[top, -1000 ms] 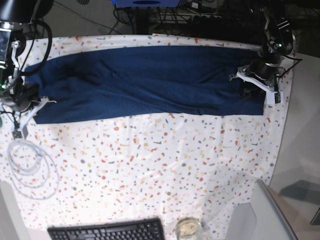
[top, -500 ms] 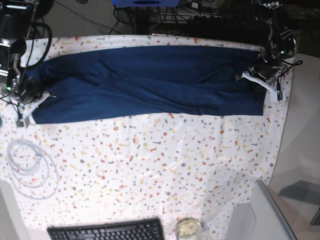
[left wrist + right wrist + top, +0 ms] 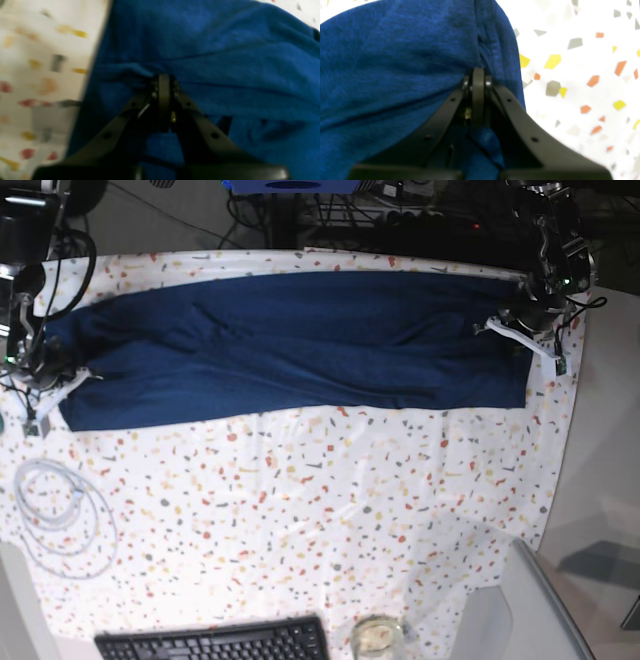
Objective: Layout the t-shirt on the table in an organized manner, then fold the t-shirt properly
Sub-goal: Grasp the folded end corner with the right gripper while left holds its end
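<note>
Between the hands, the shirt (image 3: 290, 345) has drawn taut on the worktop (image 3: 330, 510); left hand (image 3: 163, 77) and right hand (image 3: 478, 71) each pinch an end, pulling it straight.

A: what else is in frame?
B: black keyboard (image 3: 215, 641) at the near edge, small glass jar (image 3: 377, 637) just beside it.
A: left side?
B: coiled clear tubing (image 3: 62, 516). Grey chair back (image 3: 535, 608) near right corner.
</note>
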